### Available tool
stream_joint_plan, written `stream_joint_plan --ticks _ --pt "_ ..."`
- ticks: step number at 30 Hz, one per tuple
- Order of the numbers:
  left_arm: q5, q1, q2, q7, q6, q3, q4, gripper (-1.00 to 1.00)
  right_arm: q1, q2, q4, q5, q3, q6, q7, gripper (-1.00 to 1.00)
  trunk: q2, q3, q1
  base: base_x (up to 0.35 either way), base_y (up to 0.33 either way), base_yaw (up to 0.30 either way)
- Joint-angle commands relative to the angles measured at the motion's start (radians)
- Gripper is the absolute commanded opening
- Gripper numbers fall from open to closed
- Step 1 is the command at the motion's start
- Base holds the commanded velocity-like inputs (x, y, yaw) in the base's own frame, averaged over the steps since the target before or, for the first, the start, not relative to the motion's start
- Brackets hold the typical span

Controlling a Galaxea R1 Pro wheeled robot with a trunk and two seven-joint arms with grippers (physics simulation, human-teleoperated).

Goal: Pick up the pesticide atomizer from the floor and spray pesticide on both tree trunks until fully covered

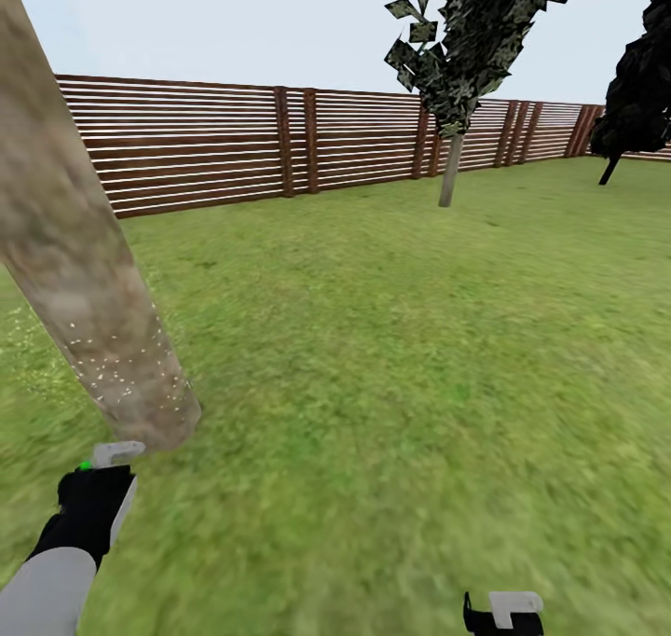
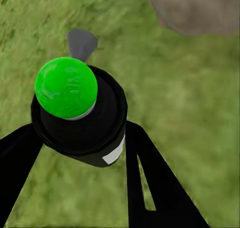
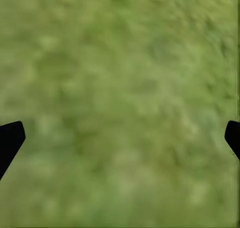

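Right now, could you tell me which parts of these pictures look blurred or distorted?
Head view: the lawn smears toward the lower edge, and the near tree trunk leans as if bent by the lens; the fence stays crisp. Left wrist view: the pesticide atomizer is sharp, the grass soft. Right wrist view: the grass is blurred all over.

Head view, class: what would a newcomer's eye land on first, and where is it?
First, the thick mottled tree trunk leaning across the left side, its base dotted with white specks. Just below it the left tool holds the pesticide atomizer, whose bright green top shows in the left wrist view. Beyond the lawn, a brown slatted fence runs behind a second, thinner tree.
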Motion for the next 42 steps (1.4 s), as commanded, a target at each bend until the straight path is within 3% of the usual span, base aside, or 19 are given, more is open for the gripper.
stream_joint_plan --ticks 1,3,4,6,14,24,26,28,30,42 --pt "-0.006 0.000 -0.009 0.045 0.000 -0.018 -0.002 -1.00 0.000 -0.001 0.000 0.000 0.000 0.000 0.000 1.00 0.000 0.000 0.000 0.060 -0.115 0.004" --pt "-0.007 0.000 -0.025 0.100 0.000 -0.052 -0.006 -1.00 0.000 -0.001 0.000 0.000 0.000 0.000 0.001 1.00 0.000 0.000 0.000 0.126 -0.195 0.001" --pt "-0.007 -0.001 -0.055 0.113 -0.001 -0.059 -0.025 -1.00 0.000 -0.002 0.000 0.000 0.000 0.000 0.001 1.00 0.000 0.000 0.000 0.202 -0.209 0.000" --pt "-0.005 -0.002 -0.065 0.116 0.002 -0.057 -0.051 -1.00 0.000 -0.002 0.000 0.000 0.000 0.000 0.001 1.00 0.000 0.000 0.000 0.222 -0.204 0.000" --pt "0.002 -0.002 -0.067 0.118 0.009 -0.051 -0.060 -1.00 0.000 -0.001 0.000 0.001 0.000 0.000 0.001 1.00 0.000 0.000 0.000 0.233 -0.194 0.015" --pt "0.010 -0.002 -0.066 0.114 0.010 -0.044 -0.052 -1.00 0.000 -0.001 0.000 0.002 0.000 0.000 0.001 1.00 0.000 0.000 0.000 0.237 -0.185 0.261" --pt "0.029 -0.002 -0.065 0.094 0.011 -0.044 -0.051 -1.00 0.000 -0.001 0.000 0.002 0.000 0.000 0.001 1.00 0.000 0.000 0.000 0.237 -0.183 0.275" --pt "0.089 -0.002 -0.058 -0.010 0.015 -0.050 -0.052 -1.00 0.000 -0.001 0.000 0.002 0.000 0.000 0.001 1.00 0.000 0.000 0.000 0.237 -0.183 0.275" --pt "0.113 -0.002 -0.055 -0.080 0.062 -0.053 -0.054 -1.00 0.000 -0.001 0.000 0.002 0.000 0.000 0.001 1.00 0.000 0.000 0.000 0.238 -0.182 0.273" --pt "0.111 -0.001 -0.051 -0.077 0.066 -0.051 -0.059 -1.00 0.000 -0.001 0.000 0.002 0.000 0.000 0.001 1.00 0.000 0.000 0.000 0.211 -0.162 0.049"
